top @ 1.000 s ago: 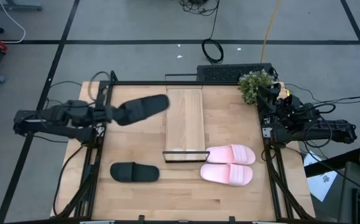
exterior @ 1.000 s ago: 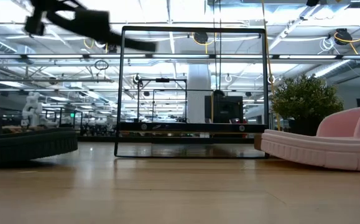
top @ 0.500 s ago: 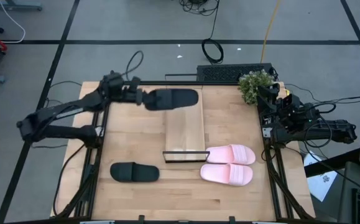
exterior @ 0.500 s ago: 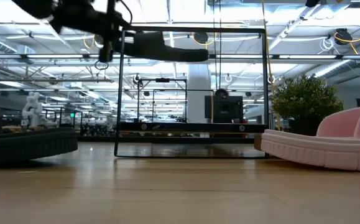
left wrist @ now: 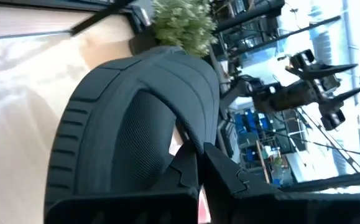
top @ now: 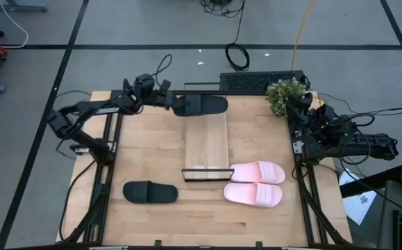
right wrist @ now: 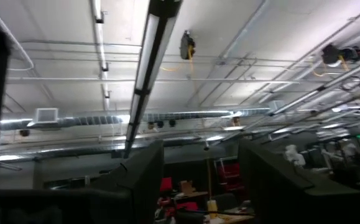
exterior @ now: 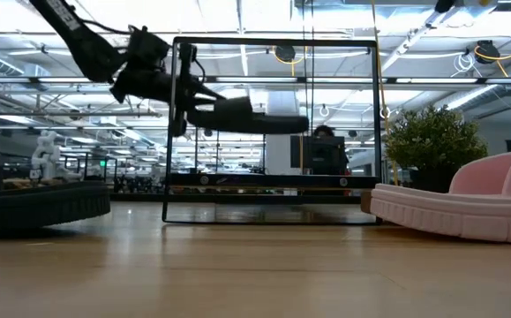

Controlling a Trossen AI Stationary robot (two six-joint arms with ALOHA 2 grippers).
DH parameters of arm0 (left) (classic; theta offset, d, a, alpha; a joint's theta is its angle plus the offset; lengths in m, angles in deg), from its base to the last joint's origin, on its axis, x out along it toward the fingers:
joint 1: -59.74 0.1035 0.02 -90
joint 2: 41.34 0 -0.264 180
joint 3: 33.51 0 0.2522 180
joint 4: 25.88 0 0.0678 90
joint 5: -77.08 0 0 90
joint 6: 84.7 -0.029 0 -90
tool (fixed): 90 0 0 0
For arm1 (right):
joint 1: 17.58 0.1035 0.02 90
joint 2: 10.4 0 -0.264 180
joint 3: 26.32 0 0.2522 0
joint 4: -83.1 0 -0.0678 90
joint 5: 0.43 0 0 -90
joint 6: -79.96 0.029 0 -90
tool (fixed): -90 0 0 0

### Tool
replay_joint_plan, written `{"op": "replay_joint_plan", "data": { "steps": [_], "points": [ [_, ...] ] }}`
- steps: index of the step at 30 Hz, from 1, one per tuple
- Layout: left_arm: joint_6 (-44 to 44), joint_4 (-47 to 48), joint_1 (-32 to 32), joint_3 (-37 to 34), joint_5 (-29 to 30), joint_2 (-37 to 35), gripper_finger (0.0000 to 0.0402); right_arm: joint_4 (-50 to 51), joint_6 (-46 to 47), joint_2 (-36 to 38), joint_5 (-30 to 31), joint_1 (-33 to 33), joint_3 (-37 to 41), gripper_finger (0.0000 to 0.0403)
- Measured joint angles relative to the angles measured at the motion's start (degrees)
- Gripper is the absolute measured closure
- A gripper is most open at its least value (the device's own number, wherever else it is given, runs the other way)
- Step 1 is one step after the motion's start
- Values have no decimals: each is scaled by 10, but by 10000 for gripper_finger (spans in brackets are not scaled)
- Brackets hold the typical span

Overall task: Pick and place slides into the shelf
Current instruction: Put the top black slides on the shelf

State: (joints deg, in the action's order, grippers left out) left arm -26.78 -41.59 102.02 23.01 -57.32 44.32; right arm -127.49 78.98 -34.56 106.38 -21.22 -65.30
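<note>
Wooden table, left hand gripping black slide, now carried over shelf far end, right hand half open.

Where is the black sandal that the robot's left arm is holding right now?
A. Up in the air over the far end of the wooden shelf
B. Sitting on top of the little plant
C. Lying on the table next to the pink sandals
A. The left gripper is shut on the black slide, which the low view shows off the table, over the far end of the shelf.
</note>
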Motion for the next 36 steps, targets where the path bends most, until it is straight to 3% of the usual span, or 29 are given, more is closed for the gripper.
{"op": "replay_joint_plan", "data": {
  "steps": [4,15,21,27,36],
  "points": [
    [-11,-12,0,0,27,34,402,5,-17,0,27,0,0,206],
    [-50,-27,2,0,69,87,401,5,-29,0,29,0,0,206],
    [-53,-47,2,13,68,104,402,6,-29,0,44,0,0,206],
    [-58,-46,-4,72,37,136,401,12,-28,-1,44,0,0,206],
    [-95,30,0,117,27,166,401,12,-27,-3,43,0,0,206]
  ]
}}
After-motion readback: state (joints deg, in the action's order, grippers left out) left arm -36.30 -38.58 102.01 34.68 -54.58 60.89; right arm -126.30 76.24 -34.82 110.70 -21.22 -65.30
